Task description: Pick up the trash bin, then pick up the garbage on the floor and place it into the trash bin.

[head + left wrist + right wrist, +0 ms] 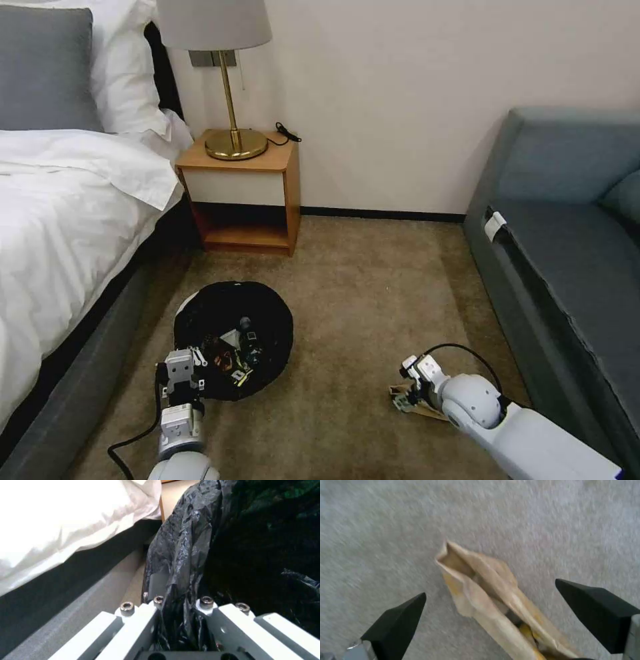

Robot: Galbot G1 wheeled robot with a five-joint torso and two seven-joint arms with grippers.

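One crumpled brown paper bag (486, 597) lies lengthwise between the right pincer's (496, 620) wide-spread fingers; the left pincer (181, 627) clamps the black-lined white trash bin's (235, 337) rim.

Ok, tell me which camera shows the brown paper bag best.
The right wrist view: the brown paper bag lies on the carpet between the open right tool. The head view catches only a sliver beside that tool; the left wrist view looks at the trash bin.

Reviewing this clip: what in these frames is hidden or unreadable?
- Left gripper jaws: in the left wrist view the black liner of the trash bin covers them where they pinch it.
- Paper bag: right wrist view, the frame edge cuts off its near end.
- Bin contents: head view, too small to identify.
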